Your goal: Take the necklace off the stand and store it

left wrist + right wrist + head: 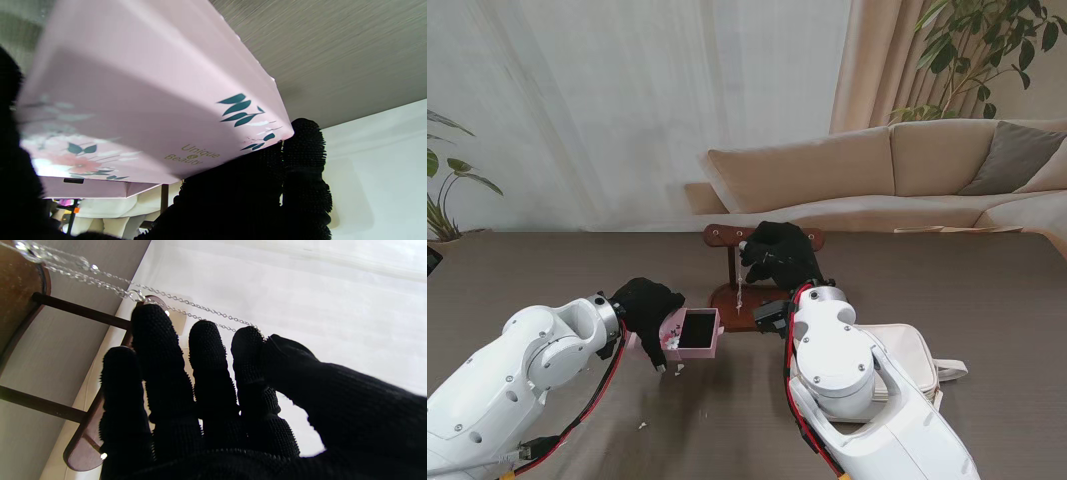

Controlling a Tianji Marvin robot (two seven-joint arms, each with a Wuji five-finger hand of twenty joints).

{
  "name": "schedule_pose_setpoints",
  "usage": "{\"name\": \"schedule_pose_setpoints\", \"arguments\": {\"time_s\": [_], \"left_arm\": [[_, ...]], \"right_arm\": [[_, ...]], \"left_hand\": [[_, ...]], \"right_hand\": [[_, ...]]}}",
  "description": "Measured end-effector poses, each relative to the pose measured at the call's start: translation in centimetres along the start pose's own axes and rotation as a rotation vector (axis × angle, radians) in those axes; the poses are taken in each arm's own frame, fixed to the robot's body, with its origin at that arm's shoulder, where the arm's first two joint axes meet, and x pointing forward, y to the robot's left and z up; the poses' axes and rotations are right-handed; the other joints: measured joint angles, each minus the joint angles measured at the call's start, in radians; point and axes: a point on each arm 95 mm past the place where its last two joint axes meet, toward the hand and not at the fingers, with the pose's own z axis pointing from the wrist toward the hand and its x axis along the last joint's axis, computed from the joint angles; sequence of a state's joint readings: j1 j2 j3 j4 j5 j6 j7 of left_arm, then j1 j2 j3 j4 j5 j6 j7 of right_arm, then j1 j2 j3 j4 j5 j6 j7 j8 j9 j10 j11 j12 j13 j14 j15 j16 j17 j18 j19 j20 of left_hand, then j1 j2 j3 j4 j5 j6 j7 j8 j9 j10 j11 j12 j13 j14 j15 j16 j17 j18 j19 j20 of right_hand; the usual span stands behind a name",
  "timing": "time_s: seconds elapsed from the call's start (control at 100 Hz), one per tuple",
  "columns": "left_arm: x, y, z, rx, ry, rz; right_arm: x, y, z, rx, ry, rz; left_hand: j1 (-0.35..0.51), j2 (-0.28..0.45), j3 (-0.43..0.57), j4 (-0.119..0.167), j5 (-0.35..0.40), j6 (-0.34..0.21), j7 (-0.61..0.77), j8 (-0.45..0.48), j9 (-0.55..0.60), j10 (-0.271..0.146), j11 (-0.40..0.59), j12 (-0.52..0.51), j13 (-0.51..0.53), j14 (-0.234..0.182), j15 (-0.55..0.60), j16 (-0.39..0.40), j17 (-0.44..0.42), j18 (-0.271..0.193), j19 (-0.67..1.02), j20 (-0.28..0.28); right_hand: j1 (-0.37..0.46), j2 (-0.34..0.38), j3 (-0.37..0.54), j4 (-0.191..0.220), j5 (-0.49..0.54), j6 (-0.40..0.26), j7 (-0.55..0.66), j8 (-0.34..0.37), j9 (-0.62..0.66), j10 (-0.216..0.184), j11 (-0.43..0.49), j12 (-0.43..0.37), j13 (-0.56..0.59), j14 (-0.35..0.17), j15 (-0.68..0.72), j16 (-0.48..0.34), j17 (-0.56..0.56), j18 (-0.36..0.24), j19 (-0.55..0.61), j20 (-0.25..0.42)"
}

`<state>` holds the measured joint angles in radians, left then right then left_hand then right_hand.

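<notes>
- Dark wood-grain table (pixel 547 270) under us, with a beige sofa (pixel 897 165) and pale curtain behind it; we take the wooden necklace stand (pixel 733 262) near the table's middle as our landmark.
- We judge the lifting-off step to be in hand: our right hand (pixel 779 252) is up at the stand's crossbar and the necklace (pixel 742 285) hangs from it down the front of the post towards the base.
- From the right wrist view, the chain (pixel 186 303) runs taut from the stand to the index fingertip (pixel 247 336), where thumb and finger close together on it; the other fingers are loosely extended and hold nothing.
- Whether the chain is already clear of the crossbar we cannot tell; it lies close against the bar's end.
- Our left hand (pixel 649 312) is closed on the pink jewellery box (pixel 692 333), holding it just on the near-left side of the stand's base with its dark interior facing up.
- The left wrist view shows the box's floral outer face (pixel 150 110) against the fingers (pixel 305 156).
- The next move, as we see it, calls for carrying the pinched chain away from the bar without snagging, then over the box opening.
- A white handbag (pixel 907 355) lies to the near-right of the stand, well clear of both hands.
</notes>
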<state>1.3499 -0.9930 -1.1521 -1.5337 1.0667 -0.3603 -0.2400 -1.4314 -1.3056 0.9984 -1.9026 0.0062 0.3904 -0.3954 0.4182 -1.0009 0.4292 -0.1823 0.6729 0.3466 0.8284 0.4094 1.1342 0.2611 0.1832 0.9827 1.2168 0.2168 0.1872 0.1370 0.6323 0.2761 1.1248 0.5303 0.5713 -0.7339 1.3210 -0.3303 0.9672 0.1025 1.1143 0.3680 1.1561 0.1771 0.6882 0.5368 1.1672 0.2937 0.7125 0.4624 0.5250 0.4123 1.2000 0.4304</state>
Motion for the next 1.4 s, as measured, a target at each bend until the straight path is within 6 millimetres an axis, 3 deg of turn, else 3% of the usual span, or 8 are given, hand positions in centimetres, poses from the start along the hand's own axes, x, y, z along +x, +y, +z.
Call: {"name": "schedule_pose_setpoints", "arguments": {"time_s": [0.64, 1.4], "left_arm": [[2.3, -1.3, 2.0, 0.020, 0.075, -0.005], [2.4, -1.9, 1.8, 0.066, 0.073, -0.022]], "right_arm": [[-0.5, -2.4, -0.4, 0.066, -0.010, 0.010], [-5.0, -3.4, -0.5, 0.167, -0.027, -0.139]], "left_hand": [[0.000, 0.000, 0.000, 0.000, 0.000, 0.000, 0.000, 0.000, 0.000, 0.000, 0.000, 0.006, 0.000, 0.000, 0.003, -0.002, -0.004, 0.001, 0.000, 0.014], [0.000, 0.000, 0.000, 0.000, 0.000, 0.000, 0.000, 0.000, 0.000, 0.000, 0.000, 0.008, 0.000, 0.000, 0.004, -0.002, -0.009, 0.001, 0.002, 0.028]], "right_hand": [[0.000, 0.000, 0.000, 0.000, 0.000, 0.000, 0.000, 0.000, 0.000, 0.000, 0.000, 0.000, 0.000, 0.000, 0.000, 0.000, 0.000, 0.000, 0.000, 0.000], [-0.008, 0.000, 0.000, 0.000, 0.000, -0.019, -0.010, -0.014, -0.002, 0.000, 0.000, 0.000, -0.002, -0.001, -0.022, 0.000, 0.000, 0.000, 0.000, 0.000]]}}
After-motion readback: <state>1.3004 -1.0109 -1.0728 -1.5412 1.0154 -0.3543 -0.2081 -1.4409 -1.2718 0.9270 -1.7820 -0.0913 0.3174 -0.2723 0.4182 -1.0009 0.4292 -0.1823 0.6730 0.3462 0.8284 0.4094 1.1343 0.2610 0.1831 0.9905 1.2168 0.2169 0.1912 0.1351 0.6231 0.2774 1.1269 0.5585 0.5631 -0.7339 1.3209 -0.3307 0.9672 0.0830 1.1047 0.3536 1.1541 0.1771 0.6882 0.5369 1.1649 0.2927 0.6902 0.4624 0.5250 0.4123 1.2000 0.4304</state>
